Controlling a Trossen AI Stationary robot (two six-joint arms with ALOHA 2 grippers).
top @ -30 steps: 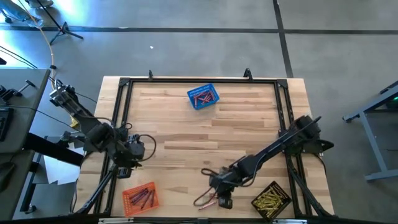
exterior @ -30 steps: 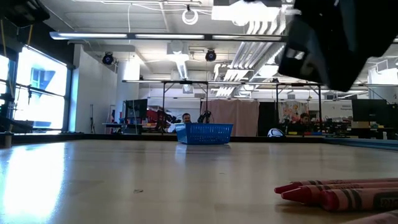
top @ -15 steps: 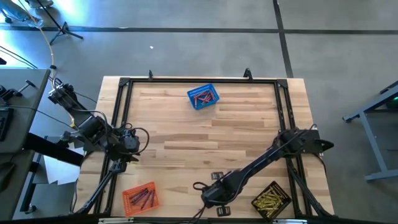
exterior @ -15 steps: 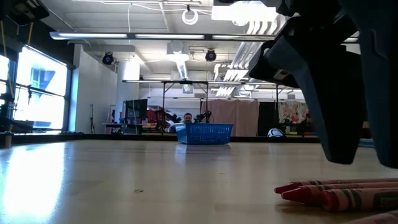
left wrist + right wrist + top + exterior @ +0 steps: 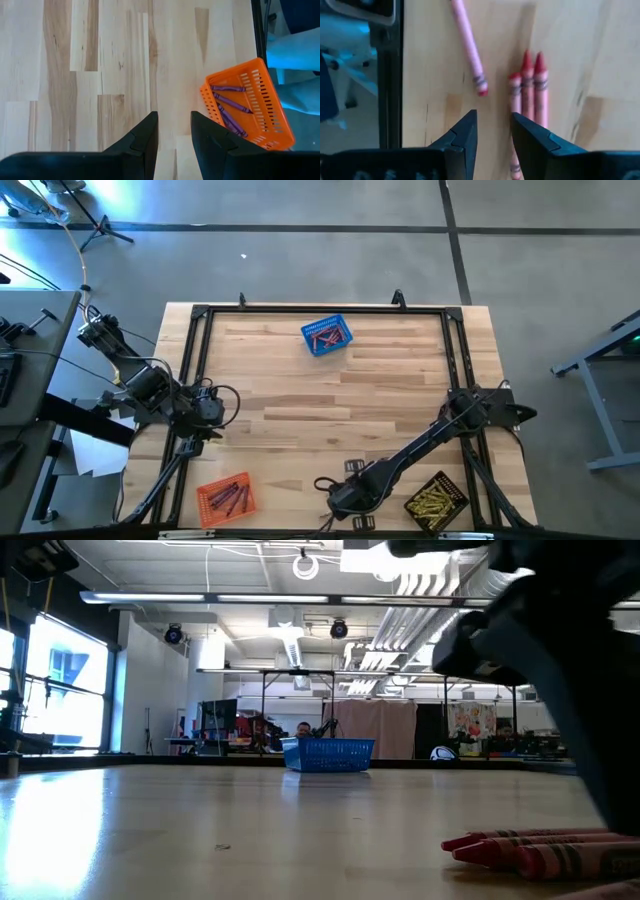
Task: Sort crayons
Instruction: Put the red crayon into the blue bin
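Three red crayons (image 5: 527, 82) lie side by side on the wood near the table's front edge, with a pink crayon (image 5: 469, 47) beside them. The low view shows the red ones (image 5: 545, 850) flat on the table. My right gripper (image 5: 494, 135) hovers just above them, pointing steeply down and open, with part of a red crayon showing between its fingers; in the high view it (image 5: 342, 500) covers these crayons. My left gripper (image 5: 174, 135) is open over the table's left part (image 5: 205, 408) with nothing in it.
A blue basket (image 5: 327, 336) with red crayons stands at the far middle. An orange basket (image 5: 226, 496) with purple crayons (image 5: 227, 107) is at the near left. A black basket (image 5: 436, 501) with yellow crayons is at the near right. A black frame (image 5: 195, 360) borders the table.
My right gripper has gone toward the table's near edge and down, over the loose red and pink crayons, tipping to point more steeply down and rolling. My left gripper has moved a little up and toward the table's far edge. The crayons have stayed where they were.
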